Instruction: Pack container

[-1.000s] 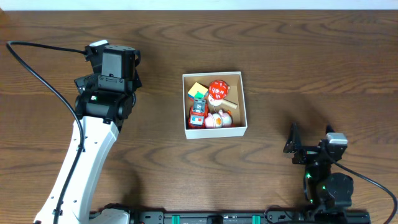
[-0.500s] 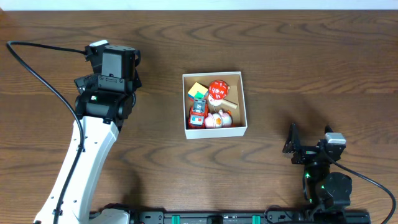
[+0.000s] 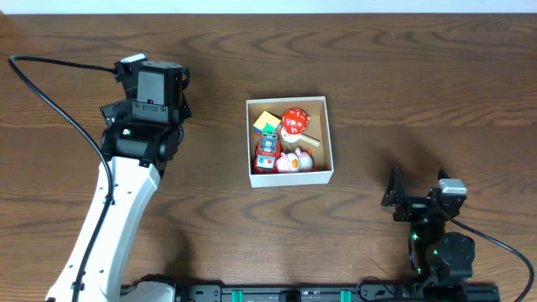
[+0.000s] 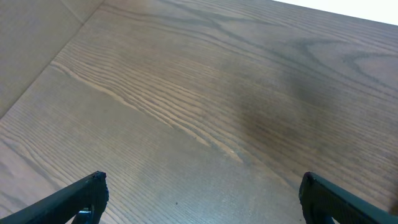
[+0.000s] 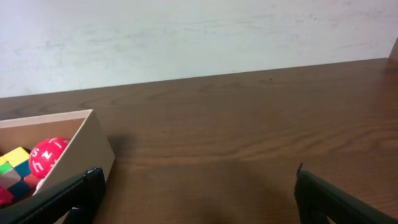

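The container (image 3: 329, 134), a square shallow cardboard box with white walls and a brown inside, stands at the table's middle. It holds a red ball (image 3: 294, 121), a coloured cube (image 3: 266, 123), a red toy car (image 3: 266, 152) and a pink-and-white toy (image 3: 294, 160). My left gripper (image 4: 202, 190) is open and empty over bare wood, far left of the container; in the overhead view it is seen at the end of its arm (image 3: 143, 109). My right gripper (image 5: 198, 190) is open and empty at the front right (image 3: 419, 201). Its view shows the container's corner (image 5: 93, 146), the ball (image 5: 50, 155) and the cube (image 5: 15, 167).
The table (image 3: 403, 75) is dark wood. A black cable (image 3: 50, 92) loops at the far left beside the left arm. A pale wall (image 5: 199, 37) rises beyond the table's far edge.
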Action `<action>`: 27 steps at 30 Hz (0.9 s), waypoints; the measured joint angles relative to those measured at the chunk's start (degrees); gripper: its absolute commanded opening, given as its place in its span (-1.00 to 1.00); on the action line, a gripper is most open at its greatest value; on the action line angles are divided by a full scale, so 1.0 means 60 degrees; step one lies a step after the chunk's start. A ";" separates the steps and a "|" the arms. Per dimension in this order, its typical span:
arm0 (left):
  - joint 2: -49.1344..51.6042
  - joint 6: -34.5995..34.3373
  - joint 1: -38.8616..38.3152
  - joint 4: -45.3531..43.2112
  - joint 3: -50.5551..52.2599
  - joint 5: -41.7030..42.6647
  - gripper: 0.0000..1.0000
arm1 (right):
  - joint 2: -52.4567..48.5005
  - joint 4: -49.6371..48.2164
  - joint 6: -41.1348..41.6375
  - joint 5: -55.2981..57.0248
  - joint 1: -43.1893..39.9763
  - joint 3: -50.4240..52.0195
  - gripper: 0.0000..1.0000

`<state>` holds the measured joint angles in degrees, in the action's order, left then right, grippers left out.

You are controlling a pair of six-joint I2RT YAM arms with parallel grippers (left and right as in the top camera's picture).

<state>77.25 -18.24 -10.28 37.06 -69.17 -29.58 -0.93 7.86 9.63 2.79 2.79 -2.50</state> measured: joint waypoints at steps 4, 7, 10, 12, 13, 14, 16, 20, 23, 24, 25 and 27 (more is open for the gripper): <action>0.0000 0.0000 0.0000 0.0000 0.0000 -0.0004 0.96 | -0.0004 0.0000 0.0000 0.0000 0.0000 0.0000 0.98; 0.0000 0.0000 0.0000 0.0000 0.0000 0.0000 0.96 | -0.0004 0.0000 0.0000 0.0000 0.0000 0.0000 0.99; 0.0000 0.0000 0.0000 0.0000 0.0000 0.0000 0.96 | 0.0000 0.0000 0.0000 0.0000 0.0000 0.0000 0.98; 0.0000 0.0000 0.0000 0.0000 0.0000 -0.0004 0.96 | -0.0004 0.0000 0.0000 0.0000 0.0000 0.0000 0.98; 0.0000 0.0000 0.0000 0.0000 0.0000 0.0000 0.96 | 0.0000 0.0000 0.0000 0.0000 0.0000 0.0000 0.98; 0.0000 0.0000 0.0000 0.0000 0.0000 -0.0004 0.96 | 0.0000 0.0000 0.0000 0.0000 0.0000 0.0000 0.98; 0.0000 0.0000 0.0000 0.0000 0.0000 0.0000 0.96 | 0.0000 0.0000 0.0000 0.0000 0.0000 0.0000 0.98; -0.0106 0.0000 0.0000 0.0011 0.0000 0.0000 0.96 | 0.0000 0.0000 0.0000 0.0000 0.0000 0.0000 0.99; -0.0630 0.0000 0.0000 0.0018 0.0004 0.0004 0.96 | -0.0004 0.0000 0.0000 0.0000 0.0000 0.0000 0.99; -0.0965 0.0000 0.0000 0.0018 0.0004 0.0004 0.96 | -0.0004 0.0000 0.0000 0.0000 0.0000 0.0000 0.99; -0.1341 0.0000 0.0000 0.0018 0.0004 0.0000 0.96 | 0.0000 0.0000 0.0000 0.0000 0.0000 0.0000 0.99; -0.2371 0.0000 0.0000 0.0011 0.0004 0.0000 0.96 | -0.0004 0.0000 0.0000 0.0000 0.0000 0.0000 0.99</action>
<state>63.02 -18.24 -10.28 37.12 -69.14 -29.58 -0.95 7.86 9.63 2.79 2.79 -2.50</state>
